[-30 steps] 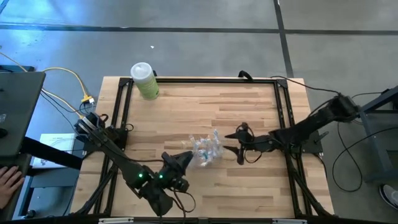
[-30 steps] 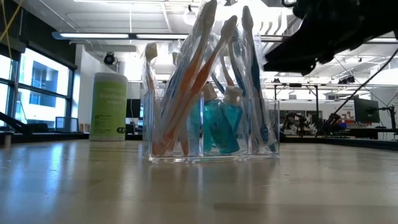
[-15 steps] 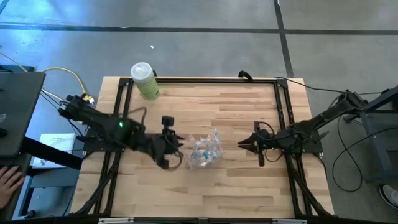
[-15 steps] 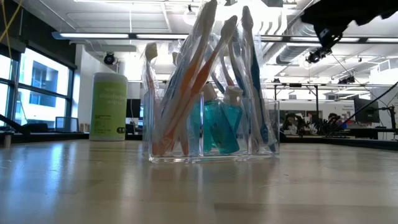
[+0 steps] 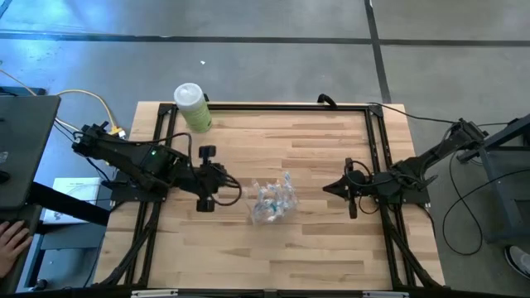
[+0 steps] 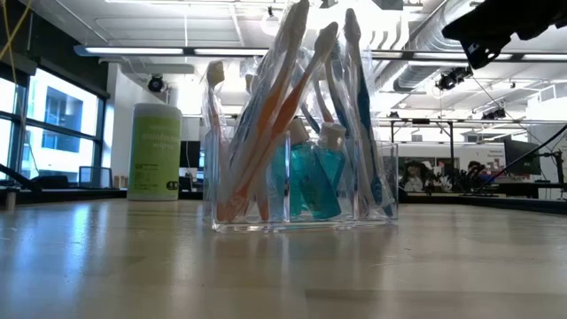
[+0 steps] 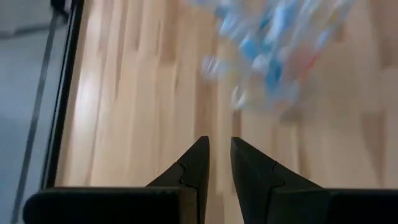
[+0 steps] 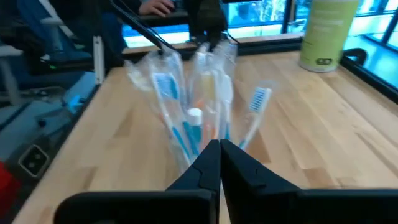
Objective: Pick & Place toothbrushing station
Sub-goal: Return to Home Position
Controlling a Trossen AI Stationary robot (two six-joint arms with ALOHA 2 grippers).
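1. Two arms are here, and both have pulled away from the middle of the table. To me that means the packing is done and they are going back to rest.
2. On the left, the left gripper was right beside the clear holder a moment ago. Now it has backed off toward the left side. Its fingers are almost pinched together, with only a thin gap, and nothing is in them.
3. Behind it, at the back edge, stands the green bottle, well away from the job.
4. In the middle the holder sits flat on the wood. The toothbrushes stand in it, leaning this way and that, with little blue bottles low down among them. The holder is between the two grippers, and neither one touches it. The left one is nearer.
5. On the right, the right gripper points at the holder from farther off. It has slid back to the right too. Its fingers are pressed tight together and hold nothing.
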